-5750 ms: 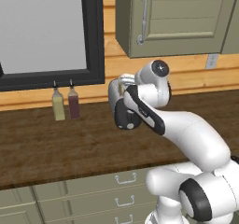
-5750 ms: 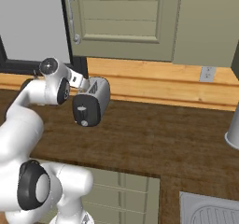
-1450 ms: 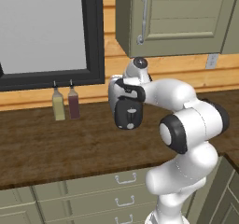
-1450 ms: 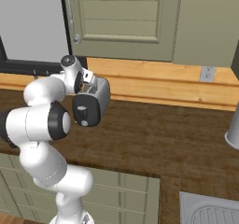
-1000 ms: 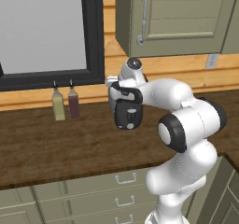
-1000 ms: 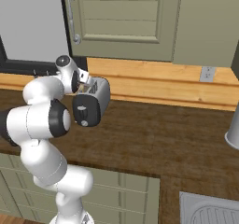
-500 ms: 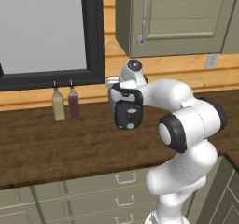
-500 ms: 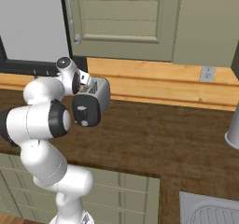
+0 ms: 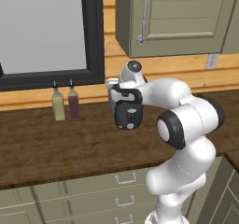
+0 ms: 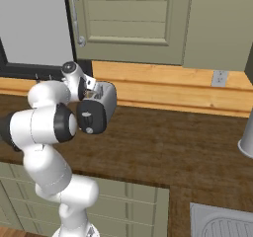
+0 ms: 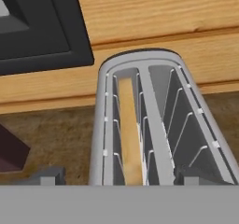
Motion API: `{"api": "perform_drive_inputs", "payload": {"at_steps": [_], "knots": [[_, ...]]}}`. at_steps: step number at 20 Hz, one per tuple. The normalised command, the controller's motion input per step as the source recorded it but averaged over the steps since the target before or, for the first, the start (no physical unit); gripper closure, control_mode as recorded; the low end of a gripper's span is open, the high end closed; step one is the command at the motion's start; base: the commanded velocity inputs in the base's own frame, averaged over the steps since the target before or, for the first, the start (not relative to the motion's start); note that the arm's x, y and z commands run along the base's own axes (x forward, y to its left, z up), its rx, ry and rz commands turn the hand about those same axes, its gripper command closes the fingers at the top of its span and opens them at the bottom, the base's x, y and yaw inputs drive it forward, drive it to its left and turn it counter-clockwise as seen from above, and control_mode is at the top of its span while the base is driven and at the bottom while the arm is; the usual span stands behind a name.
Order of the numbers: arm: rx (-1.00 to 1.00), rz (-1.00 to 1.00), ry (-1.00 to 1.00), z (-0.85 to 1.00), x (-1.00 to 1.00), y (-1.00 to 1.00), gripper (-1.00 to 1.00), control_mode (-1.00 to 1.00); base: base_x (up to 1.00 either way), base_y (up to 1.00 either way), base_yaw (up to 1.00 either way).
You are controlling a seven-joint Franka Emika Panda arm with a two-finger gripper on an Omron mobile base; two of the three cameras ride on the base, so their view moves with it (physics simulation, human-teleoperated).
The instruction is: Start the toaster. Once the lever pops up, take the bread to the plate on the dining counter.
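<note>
The silver toaster [image 9: 127,116] stands on the dark wooden worktop [image 9: 56,143] against the plank wall, its black face with the white dial [image 10: 88,116] turned toward me. My gripper [image 10: 92,89] hangs just over the toaster's top, open. In the hand view, my gripper [image 11: 121,176] looks down into the slots of the toaster [image 11: 154,78], one fingertip [image 11: 46,175] on each side. The tan bread [image 11: 129,129] stands in the left slot; the right slot is bare wire. The lever is too small to make out. The plate and the dining counter are out of view.
Two slim bottles [image 9: 65,104] stand by the wall left of the toaster, under a black-framed window [image 9: 93,36]. Green cabinets [image 9: 177,17] hang overhead. A grey metal cylinder [image 10: 247,135] and a sink corner [image 10: 222,223] lie to the right.
Since the earliest frames the arm has folded upright and the hand has come over the toaster's top. In the last second the hand has barely shifted.
</note>
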Motion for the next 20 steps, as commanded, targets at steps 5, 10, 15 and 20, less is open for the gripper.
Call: {"api": "perform_drive_inputs", "payload": {"at_steps": [5, 10, 15, 20], "knots": [[0.00, 0.00, 0.00, -0.19, 0.12, 0.00, 1.00, -1.00, 0.00, 0.00, 0.00], [0.00, 0.00, 0.00, -0.28, 0.01, 0.00, 1.00, -1.00, 0.00, 0.00, 0.00], [0.00, 0.01, 0.00, -0.12, 0.00, 0.00, 1.00, -1.00, 0.00, 0.00, 0.00], [-0.01, 0.00, -0.07, 0.67, -0.12, 0.00, 1.00, -1.00, 0.00, 0.00, 0.00]]}}
